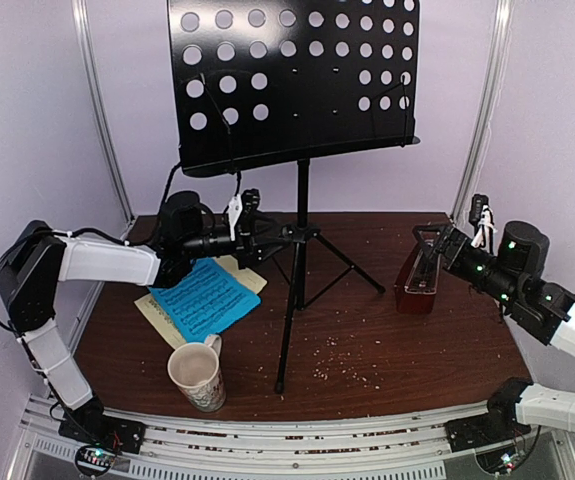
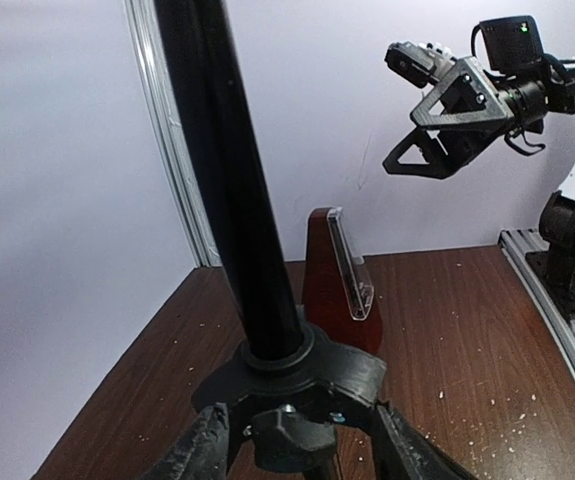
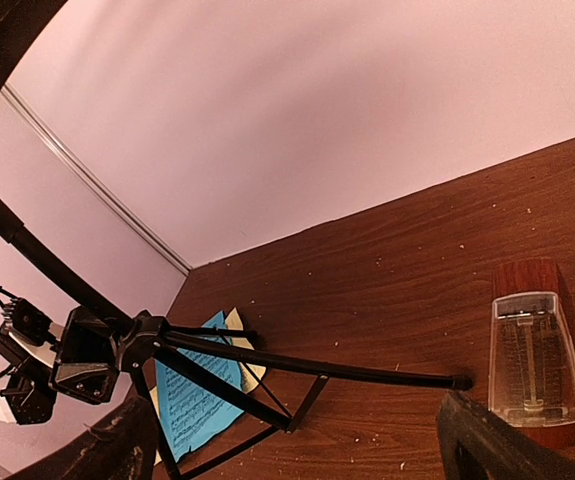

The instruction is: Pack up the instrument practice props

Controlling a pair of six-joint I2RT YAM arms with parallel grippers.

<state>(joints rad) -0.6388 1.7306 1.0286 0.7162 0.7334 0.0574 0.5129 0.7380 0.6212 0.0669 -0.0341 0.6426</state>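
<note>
The black perforated music stand [image 1: 297, 80] stands mid-table on its tripod. My left gripper [image 1: 273, 240] reaches its leg hub [image 2: 297, 385] from the left; the jaws stand apart on either side of the hub, close to its sides, in the left wrist view [image 2: 302, 445]. Blue music sheets [image 1: 205, 298] lie on a pale yellow one [image 1: 157, 312] under the left arm, and the blue sheets [image 3: 192, 400] also show in the right wrist view. The red-brown metronome [image 1: 417, 280] with its clear cover [image 3: 535, 365] stands at the right. My right gripper [image 1: 437, 243] hangs open just above it, empty.
A cream patterned mug [image 1: 197, 375] stands at the front left, near the front tripod foot [image 1: 280, 386]. Tripod legs [image 3: 317, 368] spread across the table's middle. Pale walls close the back and sides. A metal rail [image 1: 297, 440] runs along the near edge.
</note>
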